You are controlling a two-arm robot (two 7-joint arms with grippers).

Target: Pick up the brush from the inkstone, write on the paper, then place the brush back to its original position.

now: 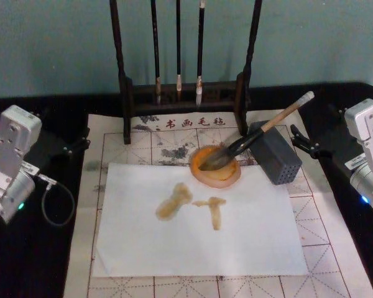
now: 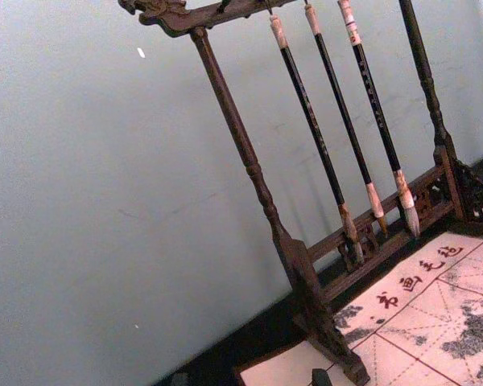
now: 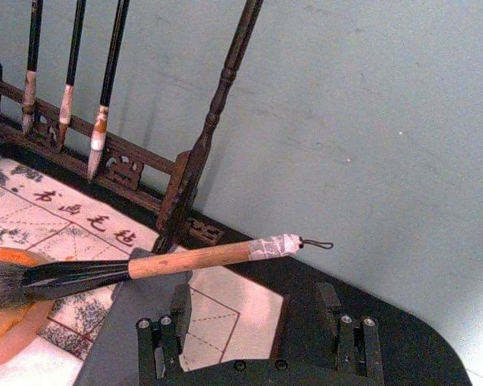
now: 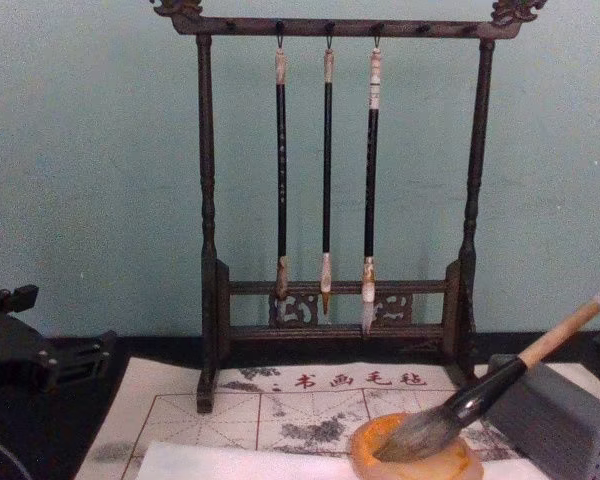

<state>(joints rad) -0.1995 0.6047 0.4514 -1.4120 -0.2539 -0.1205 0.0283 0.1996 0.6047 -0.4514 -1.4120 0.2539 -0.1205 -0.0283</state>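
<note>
Black table (image 1: 25,261) across the whole scene, running dark to both sides and to the far wall. Flat on it, dead centre, a beige mat (image 1: 326,248). It's ruled in red grid lines, has a row of red characters along its far edge and grey blotches just near of them. The mat's middle is covered by the paper (image 1: 248,242), with grid showing left, right and near. At the far edge stands the dark wooden rack (image 1: 180,93), its two feet planted on the mat's far strip and its base bar over the black top behind. On the left, on bare table beside the mat, a thin white cable (image 1: 73,202) curls in a loose loop.
</note>
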